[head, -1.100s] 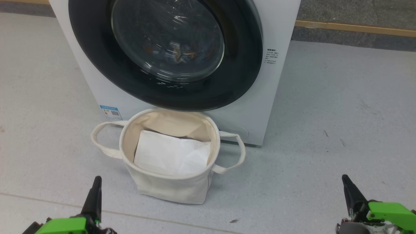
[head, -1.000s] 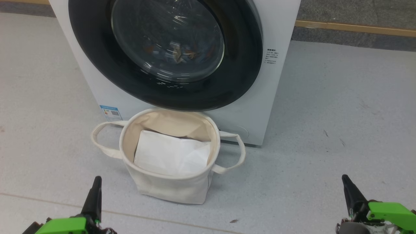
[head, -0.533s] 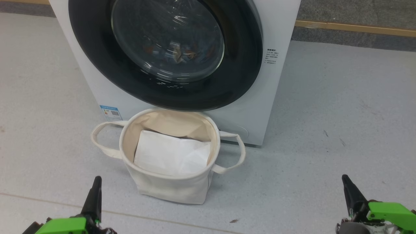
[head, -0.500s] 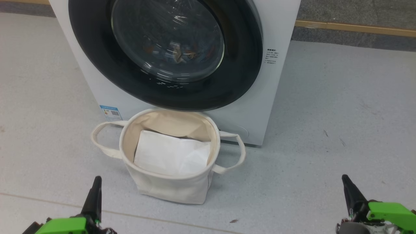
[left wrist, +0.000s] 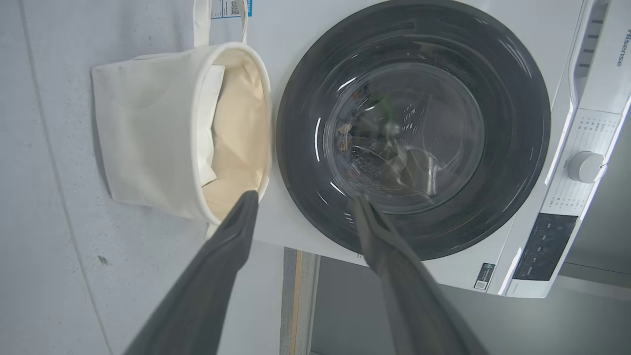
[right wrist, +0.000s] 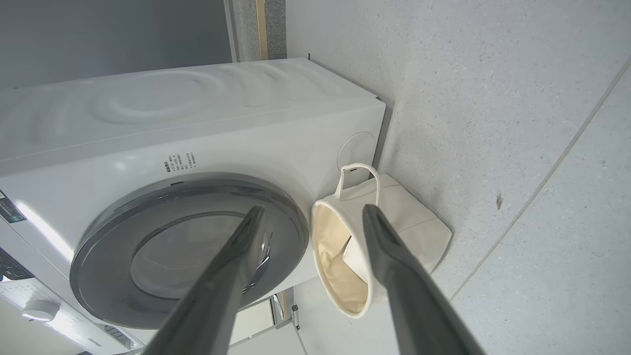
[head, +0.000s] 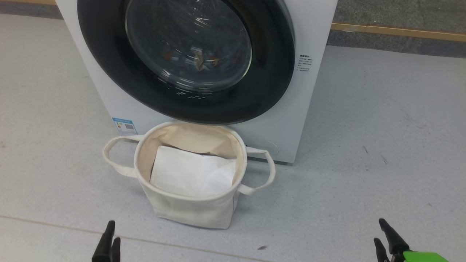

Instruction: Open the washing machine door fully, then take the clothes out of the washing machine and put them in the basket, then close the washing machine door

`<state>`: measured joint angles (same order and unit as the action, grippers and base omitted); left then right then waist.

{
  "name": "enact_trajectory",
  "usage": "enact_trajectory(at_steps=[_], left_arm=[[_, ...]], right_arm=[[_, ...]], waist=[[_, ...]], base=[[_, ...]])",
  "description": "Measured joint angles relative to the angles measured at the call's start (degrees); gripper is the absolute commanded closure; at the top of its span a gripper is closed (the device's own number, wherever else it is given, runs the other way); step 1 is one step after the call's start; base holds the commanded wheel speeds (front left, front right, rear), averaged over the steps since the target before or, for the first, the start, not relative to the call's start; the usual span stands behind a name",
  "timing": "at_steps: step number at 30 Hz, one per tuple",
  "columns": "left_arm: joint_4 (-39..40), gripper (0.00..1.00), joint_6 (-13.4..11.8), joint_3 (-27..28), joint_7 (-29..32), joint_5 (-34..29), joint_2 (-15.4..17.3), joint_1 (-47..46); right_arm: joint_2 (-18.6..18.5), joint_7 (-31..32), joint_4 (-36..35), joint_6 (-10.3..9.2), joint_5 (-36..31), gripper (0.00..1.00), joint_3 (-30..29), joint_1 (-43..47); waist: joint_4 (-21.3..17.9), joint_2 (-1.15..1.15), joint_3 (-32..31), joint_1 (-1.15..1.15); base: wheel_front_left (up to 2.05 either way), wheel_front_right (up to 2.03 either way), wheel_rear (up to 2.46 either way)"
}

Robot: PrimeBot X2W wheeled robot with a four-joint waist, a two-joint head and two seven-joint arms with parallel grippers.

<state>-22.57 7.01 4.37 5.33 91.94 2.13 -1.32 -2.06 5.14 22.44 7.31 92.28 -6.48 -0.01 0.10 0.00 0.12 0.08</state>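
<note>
**Door shut, clothes in drum, both tools spread**

Head: washing machine door (head: pixel 276 72) flat against the washing machine (head: pixel 291 123) at 12 o'clock. Clothes (head: pixel 200 62) show dimly behind the glass. Basket (head: pixel 189 211) stands on the floor (head: pixel 364 145) at the door's 6 o'clock, with a white sheet (head: pixel 193 174) inside. Left tool (head: pixel 113 231) at 7 o'clock and right tool (head: pixel 378 230) at 5 o'clock, both well apart from the basket.

Left wrist: left tool's fingers (left wrist: pixel 236 231) spread, holding nothing. Basket at 10 o'clock, door at 2.

Right wrist: right tool spread, holding nothing. Door at 8 o'clock, basket at 4.
</note>
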Motion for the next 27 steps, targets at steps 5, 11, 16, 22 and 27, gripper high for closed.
enact_trajectory(at_steps=[5,11,16,22,27], left_arm=[[0.0,0.0,0.0,0.0,-1.0,-0.2,0.0,-0.4],[0.0,0.0,-0.1,-0.1,-1.9,-1.1,0.0,-1.7],[0.0,0.0,-0.5,-0.5,-2.7,-3.2,0.3,-2.7],[0.2,0.0,-1.1,-2.1,-3.9,-7.6,1.1,-4.0],[0.2,0.0,-1.9,-3.8,-4.7,-11.6,1.8,-5.3]], right_arm=[[0.0,-0.7,0.0,0.0,0.0,0.0,0.4,-0.6],[0.0,-1.8,0.0,0.0,-0.6,0.0,0.8,-2.2],[0.0,-2.8,-0.2,0.0,-2.5,0.0,1.2,-2.9],[0.0,-3.7,-0.7,0.0,-7.8,0.0,1.8,-4.5],[0.0,-4.3,-1.5,0.0,-15.0,0.0,2.2,-5.5]], waist=[[0.1,0.0,0.2,-0.07],[0.2,0.0,0.3,-0.07],[0.3,0.0,0.4,-0.07],[0.4,0.0,0.6,-0.07],[0.6,0.0,0.8,-0.07]], base=[[0.0,0.0,0.0],[0.0,0.0,0.0],[0.0,0.0,0.0],[0.0,0.0,0.0],[0.0,0.0,0.0]])
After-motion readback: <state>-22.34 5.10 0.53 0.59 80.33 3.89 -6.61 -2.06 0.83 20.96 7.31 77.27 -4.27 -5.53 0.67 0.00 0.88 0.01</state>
